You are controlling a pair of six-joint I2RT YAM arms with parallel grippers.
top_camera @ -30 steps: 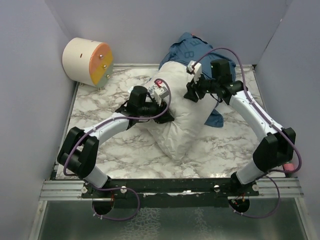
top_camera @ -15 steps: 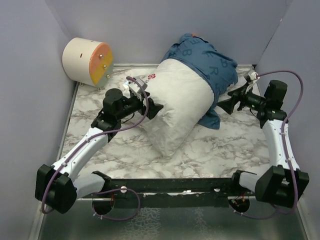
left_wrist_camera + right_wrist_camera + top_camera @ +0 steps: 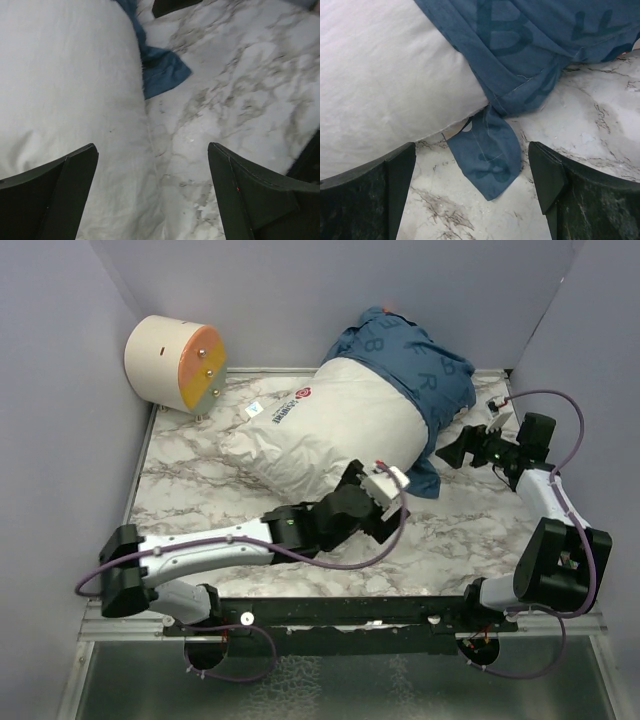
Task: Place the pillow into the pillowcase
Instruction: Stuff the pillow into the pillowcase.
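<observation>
Both arms have let go: left gripper [image 3: 392, 502] now gapes by the pillow [image 3: 320, 430]'s near edge, right gripper [image 3: 452, 453] wide beside the pillowcase [image 3: 415, 355].

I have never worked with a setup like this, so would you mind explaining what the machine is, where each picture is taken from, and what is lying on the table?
These are two robot arms bolted at the near edge of a marble-patterned table. The wide picture comes from a fixed camera above and behind them. The other two come from cameras on the wrists, so the dark shapes at the bottom of each are that arm's own fingers.

On the table lies a plump white pillow, its far end tucked into a blue printed pillowcase; most of the pillow is still outside. A cream cylinder stands in the far left corner.

The left gripper sits by the pillow's near edge, and the right gripper faces the pillowcase's loose corner. Both are open and hold nothing.
</observation>
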